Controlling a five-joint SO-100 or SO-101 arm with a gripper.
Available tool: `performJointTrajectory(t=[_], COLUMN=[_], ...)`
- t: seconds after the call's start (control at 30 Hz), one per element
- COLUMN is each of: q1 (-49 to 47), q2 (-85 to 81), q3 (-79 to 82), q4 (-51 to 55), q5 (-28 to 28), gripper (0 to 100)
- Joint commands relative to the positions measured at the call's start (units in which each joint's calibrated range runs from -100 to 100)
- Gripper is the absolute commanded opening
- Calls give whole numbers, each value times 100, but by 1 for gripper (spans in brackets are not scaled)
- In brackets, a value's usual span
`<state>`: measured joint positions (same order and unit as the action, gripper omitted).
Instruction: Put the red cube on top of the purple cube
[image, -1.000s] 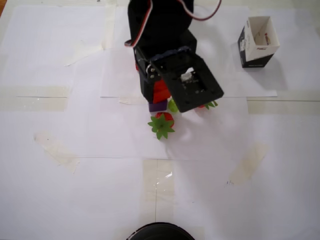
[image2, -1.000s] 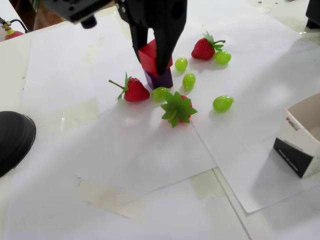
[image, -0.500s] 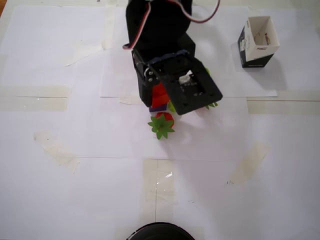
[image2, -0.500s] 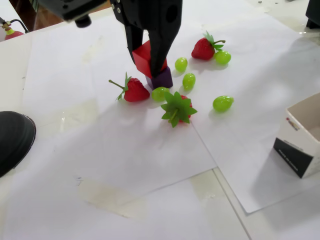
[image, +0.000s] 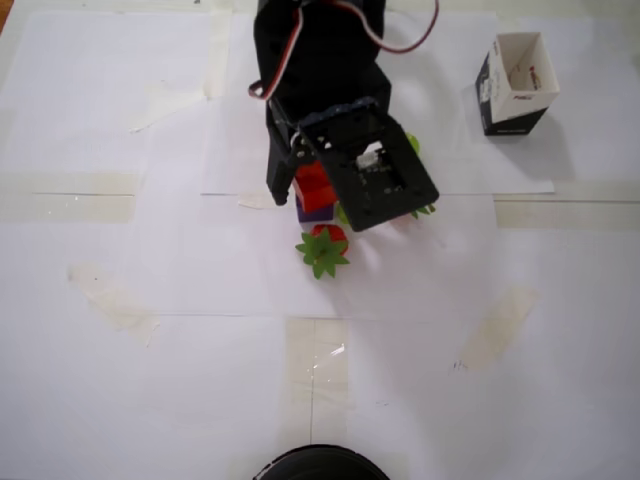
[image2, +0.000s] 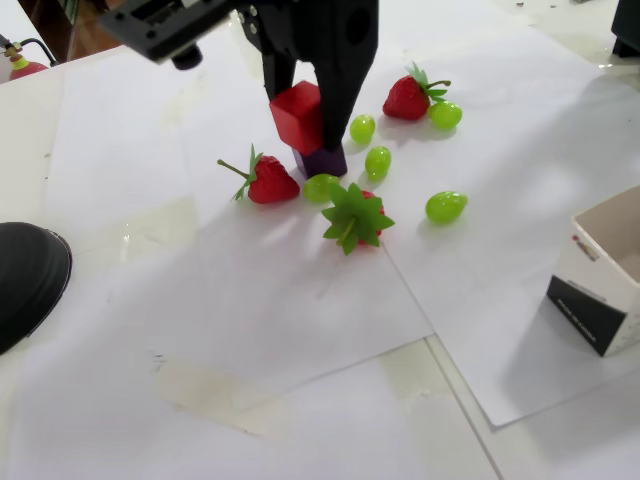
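The red cube (image2: 297, 115) sits tilted on the upper left edge of the purple cube (image2: 323, 161), in the middle of a scatter of fruit. My gripper (image2: 303, 121) comes down from above with one black finger on each side of the red cube, shut on it. In the overhead view the red cube (image: 313, 185) shows just above the purple cube (image: 316, 211), and the gripper (image: 311, 195) and its black body hide part of both. Only the lower front of the purple cube is visible in the fixed view.
Strawberries lie close by at the left (image2: 268, 181), back right (image2: 408, 97) and front (image2: 352, 216). Green grapes (image2: 378, 161) are scattered to the right. A black-and-white paper box (image2: 600, 290) stands at the right edge, and a black round object (image2: 25, 280) at the left.
The red cube has shifted slightly left. The cube now sits less squarely over the purple cube than it did half a second ago.
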<state>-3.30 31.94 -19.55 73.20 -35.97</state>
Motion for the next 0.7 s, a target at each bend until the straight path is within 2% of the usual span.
performJointTrajectory(t=[0.0,0.3,0.67], q1=[-38,-60,-126], q2=[-219,-451,-752], q3=[-400,-636,-673], q4=[82,458,735], q5=[10,-156,-459], gripper=[31,45,45])
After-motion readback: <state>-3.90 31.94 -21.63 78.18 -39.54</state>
